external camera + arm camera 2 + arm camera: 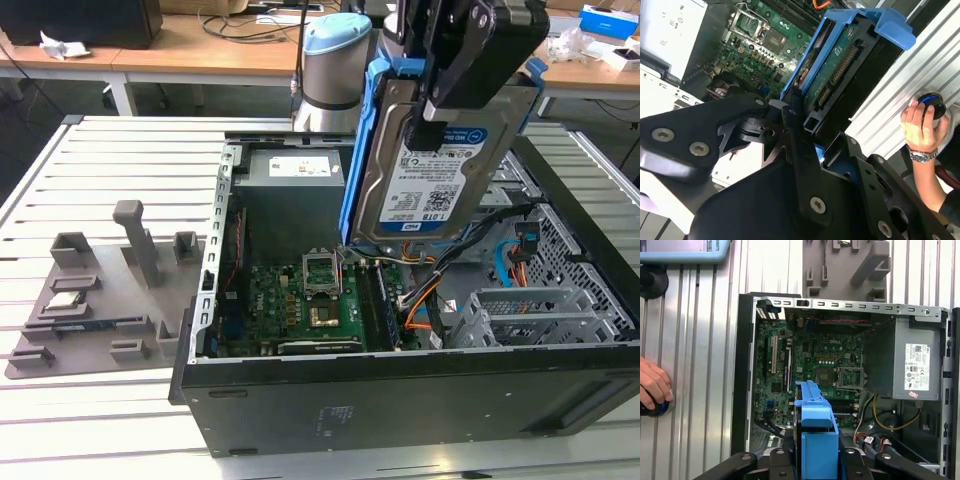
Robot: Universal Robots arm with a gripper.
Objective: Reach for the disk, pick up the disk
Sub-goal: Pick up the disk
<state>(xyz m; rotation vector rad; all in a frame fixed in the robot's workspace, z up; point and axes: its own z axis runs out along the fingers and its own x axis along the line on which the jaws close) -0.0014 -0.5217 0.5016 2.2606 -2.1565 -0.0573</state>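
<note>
Disk: the disk (430, 165) is hanging upright in the air above the open computer case (400, 390), label side facing the exterior view, blue bracket (357, 150) running along its edges.
Jaws: the gripper (440, 115) is clamping the disk from above, jaws closed on its faces.
Risk: the disk looks to be hanging over the motherboard (300, 300) and the orange cables (430, 300) inside the case; a slip in the grip would likely be dropping it onto them, and a sideways swing could be catching the case wall.
Exterior view: this one is showing the label and the grey fixture plate (100, 290) lying on the counter (120, 170) beside the case.
Wrist views: both are showing a person's hand (920, 125) resting on a round knob (932, 102) on the counter outside the case; the second wrist view is showing the disk's connector edge (840, 65); the first is showing the power supply (915, 365) in the case corner.
</note>
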